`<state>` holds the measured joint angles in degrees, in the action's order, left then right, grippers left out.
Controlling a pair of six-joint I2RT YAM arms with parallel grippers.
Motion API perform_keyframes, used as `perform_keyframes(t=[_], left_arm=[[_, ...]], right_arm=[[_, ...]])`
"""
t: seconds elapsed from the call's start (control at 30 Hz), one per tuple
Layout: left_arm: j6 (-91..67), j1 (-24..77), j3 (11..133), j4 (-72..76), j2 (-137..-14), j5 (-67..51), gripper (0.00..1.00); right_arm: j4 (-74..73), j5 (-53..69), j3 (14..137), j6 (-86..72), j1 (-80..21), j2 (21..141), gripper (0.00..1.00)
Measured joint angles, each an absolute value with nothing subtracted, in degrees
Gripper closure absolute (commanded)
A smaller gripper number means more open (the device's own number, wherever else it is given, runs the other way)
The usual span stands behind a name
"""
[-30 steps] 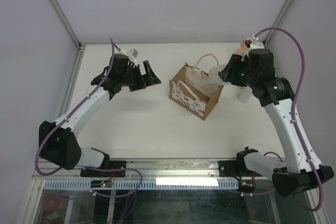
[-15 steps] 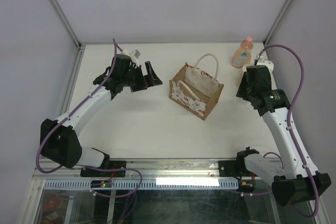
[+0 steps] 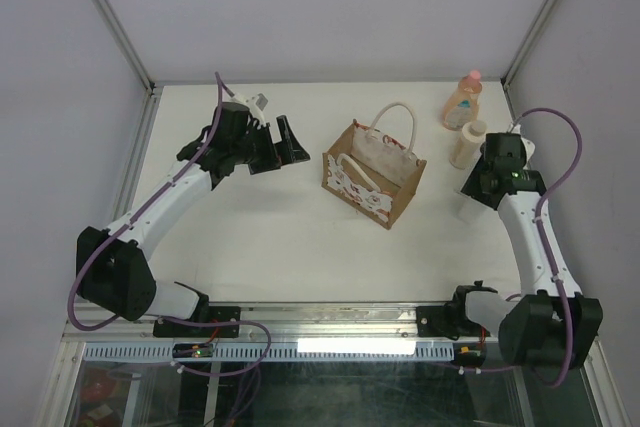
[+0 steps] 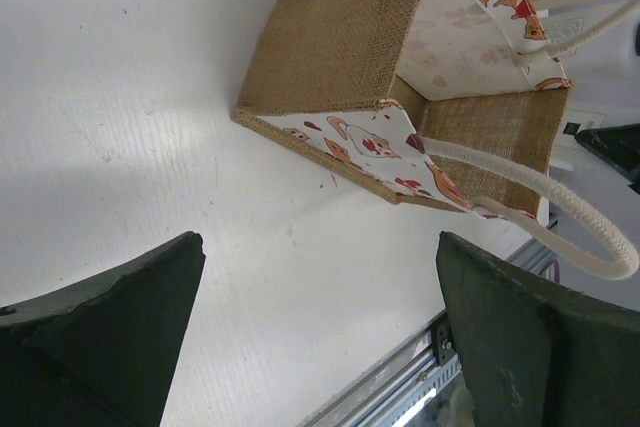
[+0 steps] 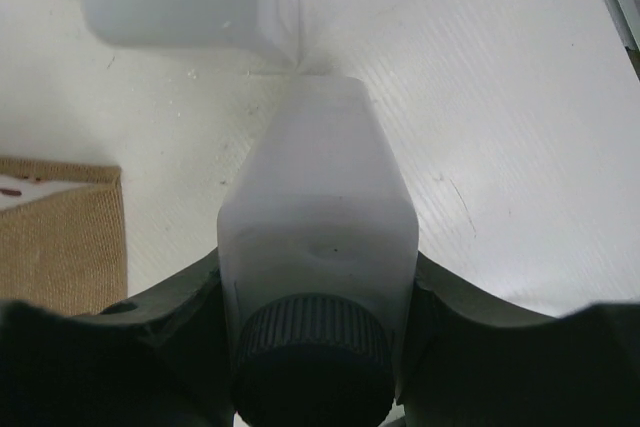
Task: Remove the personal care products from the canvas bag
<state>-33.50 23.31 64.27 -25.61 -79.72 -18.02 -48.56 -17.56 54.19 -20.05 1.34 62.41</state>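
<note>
Right hand (image 5: 318, 272) grasps a white bottle (image 5: 316, 177) lengthwise, dark cap (image 5: 312, 352) toward its wrist, base pointing away.

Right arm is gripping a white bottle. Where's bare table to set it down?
Widest bare patch: the table between the canvas bag and the arm bases. A narrower strip runs behind the bag to the back wall. Crowded: the far right, where the peach bottle and cream bottle stand beside the right gripper and its white bottle.
</note>
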Motion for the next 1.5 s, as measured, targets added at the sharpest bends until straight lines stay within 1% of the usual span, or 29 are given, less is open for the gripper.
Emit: perform_keyframes(t=[0.27, 0.47, 0.5, 0.53, 0.73, 0.83, 0.93, 1.0, 1.03, 1.13, 1.3, 1.4, 1.5], left_arm=[[-32.05, 23.31, 66.72, -27.51, -79.72, -17.37, 0.01], [-30.65, 23.31, 67.13, -28.84, -79.72, -16.32, 0.01], [-30.57, 23.31, 67.13, -28.88, -79.72, -16.16, 0.01], [-30.50, 23.29, 67.13, -28.99, -79.72, -15.86, 0.01], [-30.48, 23.31, 67.18, -29.85, -79.72, -13.61, 0.01], [-30.48, 23.29, 67.40, -30.55, -79.72, -11.81, 0.01], [-30.55, 23.29, 67.68, -31.24, -79.72, -9.69, 0.01], [-30.59, 23.29, 67.83, -31.79, -79.72, -8.49, 0.01], [-30.63, 23.29, 67.90, -32.10, -79.72, -7.64, 0.01], [-30.63, 23.29, 68.38, -32.67, -79.72, -5.10, 0.01], [-30.24, 23.29, 71.75, -35.16, -79.44, 1.13, 0.01], [-29.26, 23.29, 74.24, -35.42, -77.80, 5.80, 0.01], [-27.57, 23.29, 76.44, -35.59, -75.35, 9.47, 0.01]], right_arm=[[-43.44, -14.37, 54.19, -19.31, 9.41, 66.43, 1.00], [-42.00, -12.34, 54.22, -18.92, 10.83, 68.82, 1.00], [-41.67, -12.12, 54.24, -18.85, 10.87, 68.97, 0.96], [-41.39, -11.86, 54.28, -18.79, 10.87, 68.99, 0.90], [-41.12, -11.25, 54.28, -18.65, 10.96, 69.08, 0.51], [-41.17, -11.14, 54.28, -18.39, 10.96, 69.08, 0.34], [-41.50, -11.03, 54.74, -17.93, 10.96, 69.08, 0.18], [-41.85, -10.98, 55.68, -17.45, 10.96, 68.99, 0.09], [-42.06, -10.96, 56.16, -17.28, 10.96, 68.84, 0.06], [-43.66, -10.79, 58.06, -16.73, 10.96, 67.83, 0.01], [-48.16, -7.68, 65.17, -15.53, 9.76, 64.14, 0.01], [-48.25, -1.89, 70.59, -14.26, 6.48, 60.45, 0.01], [-45.47, 7.22, 74.06, -13.37, 3.73, 54.61, 0.01]])
